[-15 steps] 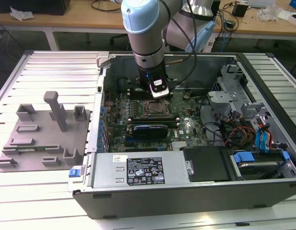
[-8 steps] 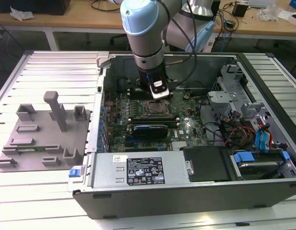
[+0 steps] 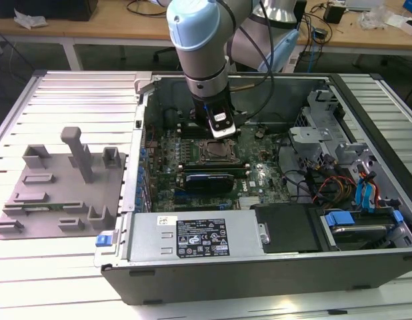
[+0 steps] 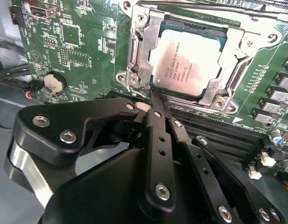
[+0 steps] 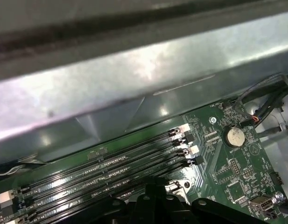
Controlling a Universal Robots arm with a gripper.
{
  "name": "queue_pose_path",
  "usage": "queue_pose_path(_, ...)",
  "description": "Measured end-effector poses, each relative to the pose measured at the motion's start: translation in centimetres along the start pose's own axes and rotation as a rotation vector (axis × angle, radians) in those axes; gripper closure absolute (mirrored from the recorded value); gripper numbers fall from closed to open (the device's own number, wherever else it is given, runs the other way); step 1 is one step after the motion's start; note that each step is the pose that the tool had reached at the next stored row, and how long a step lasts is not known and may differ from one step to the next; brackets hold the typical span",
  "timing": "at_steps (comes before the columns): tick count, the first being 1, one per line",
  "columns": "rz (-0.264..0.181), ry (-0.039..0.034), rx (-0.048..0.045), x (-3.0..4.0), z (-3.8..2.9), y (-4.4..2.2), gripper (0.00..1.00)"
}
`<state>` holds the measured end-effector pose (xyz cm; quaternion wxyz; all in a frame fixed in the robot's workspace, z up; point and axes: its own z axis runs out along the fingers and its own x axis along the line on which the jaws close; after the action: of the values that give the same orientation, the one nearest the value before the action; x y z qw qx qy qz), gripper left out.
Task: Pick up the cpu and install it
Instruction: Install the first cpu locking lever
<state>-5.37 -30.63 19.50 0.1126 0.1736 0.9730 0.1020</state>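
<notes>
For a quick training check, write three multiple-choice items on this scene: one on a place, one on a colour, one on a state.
1. Where does the cpu lie?
A. In the motherboard socket
B. On the grey tray
C. On the power supply

2. What colour is the motherboard?
A. Red
B. Green
C. White

3. How does the gripper stand?
A. Fingers wide open
B. Clamped on the cpu
C. Fingers together, holding nothing

Key: 1 A, the silver chip sits inside the metal socket frame. 2 B, the board is green in both wrist views. 3 C, the fingertips meet beside the socket, apart from the chip.
</notes>
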Motion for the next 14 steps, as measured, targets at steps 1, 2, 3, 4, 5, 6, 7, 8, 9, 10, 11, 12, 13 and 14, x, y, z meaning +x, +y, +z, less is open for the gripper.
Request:
queue_pose_path(1, 0.000, -0.0026, -0.0011, 0.01, 0.02, -0.01, 0.89)
queue_pose_path(2, -0.001, -0.0035, -0.0014, 0.00, 0.03, -0.01, 0.89)
queue_pose_path(3, -0.001, -0.0036, -0.0015, 0.00, 0.03, -0.01, 0.89)
queue_pose_path(4, -0.001, -0.0036, -0.0016, 0.00, 0.00, -0.01, 0.89)
queue_pose_path(5, -0.001, -0.0039, -0.0014, -0.05, -0.26, 0.06, 0.89)
queue_pose_path(6, -0.001, -0.0035, -0.0012, -0.11, -0.57, 0.14, 0.89)
queue_pose_path(7, -0.001, -0.0041, 0.0003, -0.16, -0.86, 0.20, 0.89)
queue_pose_path(8, -0.002, -0.0049, 0.0024, -0.20, -1.09, 0.26, 0.89)
queue_pose_path(9, -0.003, -0.0066, 0.0072, -0.25, -1.36, 0.33, 0.89)
queue_pose_path(10, -0.005, -0.0097, 0.0158, -0.29, -1.52, 0.38, 0.89)
queue_pose_path(11, -0.009, -0.0149, 0.0308, -0.31, -1.64, 0.41, 0.89)
queue_pose_path(12, -0.012, -0.0202, 0.0459, -0.33, -1.70, 0.42, 0.89)
queue_pose_path(13, -0.015, -0.0275, 0.0665, -0.35, -1.75, 0.44, 0.89)
queue_pose_path(14, -0.019, -0.0388, 0.0987, -0.37, -1.79, 0.45, 0.89)
